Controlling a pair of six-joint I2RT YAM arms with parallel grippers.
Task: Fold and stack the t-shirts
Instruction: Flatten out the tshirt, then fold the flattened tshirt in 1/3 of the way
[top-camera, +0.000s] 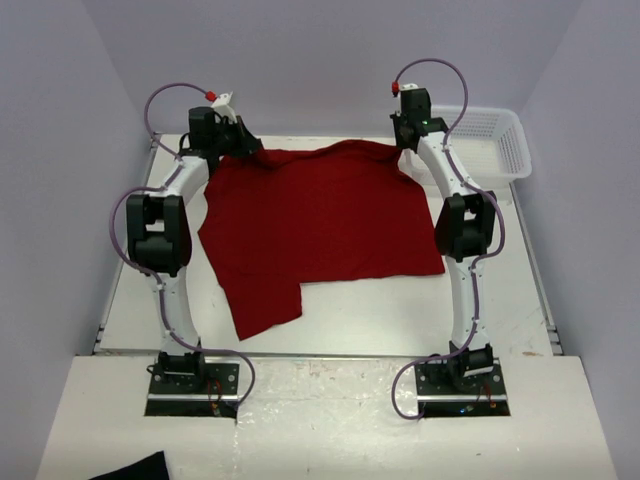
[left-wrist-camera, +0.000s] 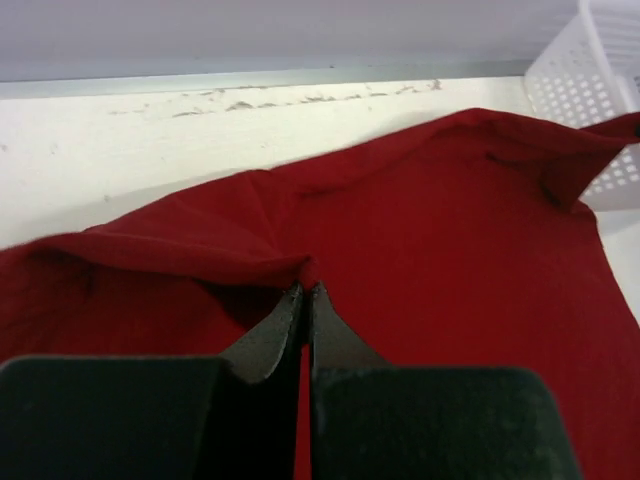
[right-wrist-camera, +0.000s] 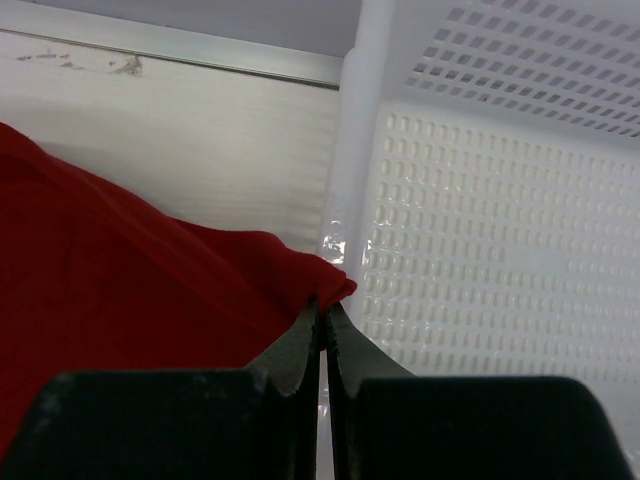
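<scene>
One dark red t-shirt (top-camera: 315, 225) lies spread over the middle of the white table, its far edge pulled between both arms. My left gripper (top-camera: 243, 152) is shut on the shirt's far left corner; in the left wrist view the fingertips (left-wrist-camera: 305, 290) pinch a fold of the red t-shirt (left-wrist-camera: 440, 250). My right gripper (top-camera: 405, 147) is shut on the far right corner. The right wrist view shows the gripper (right-wrist-camera: 325, 303) clamping a bunched tip of the red t-shirt (right-wrist-camera: 120, 270) right beside the basket wall.
A white mesh basket (top-camera: 490, 140) stands at the far right of the table, close against the right gripper, filling the right half of the right wrist view. A black cloth scrap (top-camera: 135, 468) lies on the near ledge at the bottom left.
</scene>
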